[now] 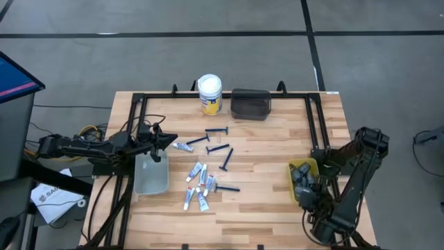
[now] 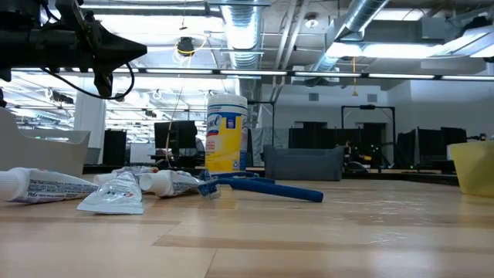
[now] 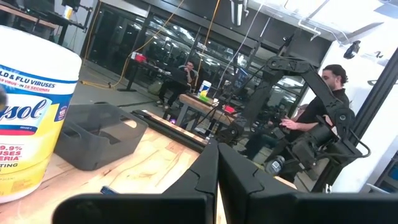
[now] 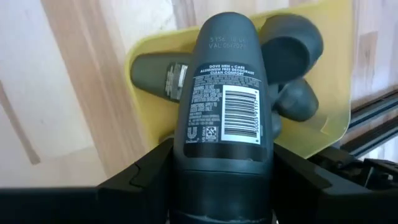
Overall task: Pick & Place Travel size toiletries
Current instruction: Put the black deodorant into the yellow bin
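Several white-and-blue tubes (image 1: 198, 182) (image 2: 116, 189) and thin blue razors (image 1: 218, 147) (image 2: 262, 188) lie flat mid-table. Dark grey pods (image 1: 303, 173) (image 4: 155, 74) lie in the yellow tray (image 1: 294, 165) (image 4: 140, 46) at the right. My right gripper (image 1: 306, 196) (image 4: 224, 165) hovers over that tray's near end, shut on one pod. My left gripper (image 1: 164, 139) (image 2: 140, 52) (image 3: 217, 171) is shut and empty, raised above the clear tray's (image 1: 151, 175) far end, left of the tubes. My right gripper pinches a dark grey pod (image 4: 224, 93) between its two fingers (image 4: 149, 171). They grip the sides of the pod's end nearest the wrist (image 4: 186, 155). The pod lies along the fingers, barcode label toward the camera. Its rounded free end sticks out over the yellow tray and the pods there.
A white-lidded yellow jar (image 1: 209, 94) (image 2: 226, 133) (image 3: 28, 124) and a dark tray (image 1: 250, 103) (image 2: 305, 164) (image 3: 99, 134) stand at the far edge. A black frame (image 1: 139, 111) runs along the table's sides. People show in the room beyond.
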### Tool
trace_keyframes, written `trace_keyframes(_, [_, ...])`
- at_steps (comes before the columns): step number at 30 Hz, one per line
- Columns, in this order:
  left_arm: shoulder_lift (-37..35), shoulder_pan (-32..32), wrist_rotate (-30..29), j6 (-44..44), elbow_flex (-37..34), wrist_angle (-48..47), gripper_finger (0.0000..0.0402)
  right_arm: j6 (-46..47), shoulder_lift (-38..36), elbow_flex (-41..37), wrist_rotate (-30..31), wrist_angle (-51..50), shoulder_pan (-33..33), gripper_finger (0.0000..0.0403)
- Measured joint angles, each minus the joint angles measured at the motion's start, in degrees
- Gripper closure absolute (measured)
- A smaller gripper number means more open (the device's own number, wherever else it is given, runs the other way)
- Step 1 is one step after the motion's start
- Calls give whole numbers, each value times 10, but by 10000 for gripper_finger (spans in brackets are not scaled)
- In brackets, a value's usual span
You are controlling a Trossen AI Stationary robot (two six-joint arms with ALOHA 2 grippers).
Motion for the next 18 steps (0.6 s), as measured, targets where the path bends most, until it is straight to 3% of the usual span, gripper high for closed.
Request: trace_keyframes(18, [0, 0, 0, 0, 0, 0, 401, 1, 1, 0, -27, -26, -32, 166])
